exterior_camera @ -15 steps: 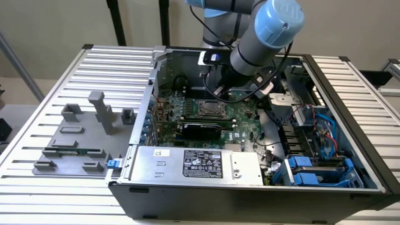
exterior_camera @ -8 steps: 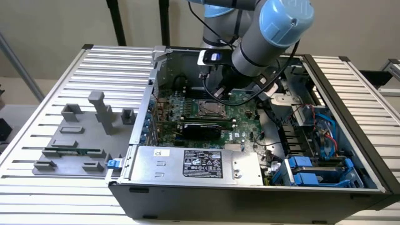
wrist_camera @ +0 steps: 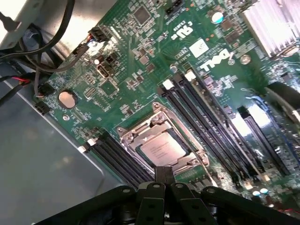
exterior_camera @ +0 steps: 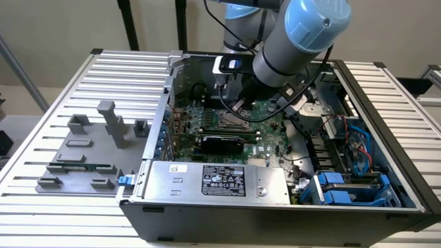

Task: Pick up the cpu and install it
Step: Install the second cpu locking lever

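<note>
The cpu (wrist_camera: 161, 149) is sitting flat in the metal socket frame (wrist_camera: 136, 133) on the green motherboard (wrist_camera: 140, 61), its silvery top facing up. The gripper (wrist_camera: 164, 177) is hanging just over the edge of that socket, its fingers pressed together and holding nothing.

Around the socket, black memory slots (wrist_camera: 206, 122) are running along one side and a second bank of black slots (wrist_camera: 117, 157) along the other. A round coin battery (wrist_camera: 67, 99) is lying farther out from the socket on the board, and a finned silver heatsink (wrist_camera: 269, 21) is standing beyond the memory slots.

In the exterior view, the arm (exterior_camera: 289, 46) is reaching down into the open computer case (exterior_camera: 276, 217), with black cables (exterior_camera: 303, 95) trailing beside it above the socket. The case is resting on the slatted desk (exterior_camera: 41, 206), and a grey parts fixture (exterior_camera: 90, 150) is sitting on the case's exterior-view left.
</note>
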You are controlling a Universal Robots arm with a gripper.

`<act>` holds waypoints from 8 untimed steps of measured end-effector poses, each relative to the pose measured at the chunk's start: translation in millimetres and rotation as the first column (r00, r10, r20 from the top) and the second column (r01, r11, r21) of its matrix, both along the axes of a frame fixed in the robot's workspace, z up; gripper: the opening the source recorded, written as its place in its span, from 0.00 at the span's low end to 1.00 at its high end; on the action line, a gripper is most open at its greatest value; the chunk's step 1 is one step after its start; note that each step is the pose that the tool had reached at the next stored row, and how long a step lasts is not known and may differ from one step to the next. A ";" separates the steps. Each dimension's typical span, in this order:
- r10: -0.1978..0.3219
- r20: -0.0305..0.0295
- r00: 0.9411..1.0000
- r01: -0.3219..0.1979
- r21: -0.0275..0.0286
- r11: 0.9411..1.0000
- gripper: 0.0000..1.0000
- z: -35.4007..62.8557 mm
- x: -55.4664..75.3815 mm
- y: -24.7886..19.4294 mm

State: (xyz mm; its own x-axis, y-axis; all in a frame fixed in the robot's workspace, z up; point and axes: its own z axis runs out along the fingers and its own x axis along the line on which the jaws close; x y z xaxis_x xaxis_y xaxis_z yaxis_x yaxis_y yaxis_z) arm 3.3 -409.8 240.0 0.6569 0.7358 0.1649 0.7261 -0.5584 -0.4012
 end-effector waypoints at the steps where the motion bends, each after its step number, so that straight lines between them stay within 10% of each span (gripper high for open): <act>1: 0.000 0.000 1.000 0.000 0.000 1.000 0.11 0.5 -1.8 -2.8; 8: 0.000 0.000 1.000 0.000 0.000 1.000 0.11 1.4 -21.9 -19.1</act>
State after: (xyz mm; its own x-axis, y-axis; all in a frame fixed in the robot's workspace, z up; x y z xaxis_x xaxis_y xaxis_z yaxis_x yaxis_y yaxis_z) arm -18.6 -429.0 241.5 0.6569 0.7357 0.1650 0.7261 -0.5583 -0.4013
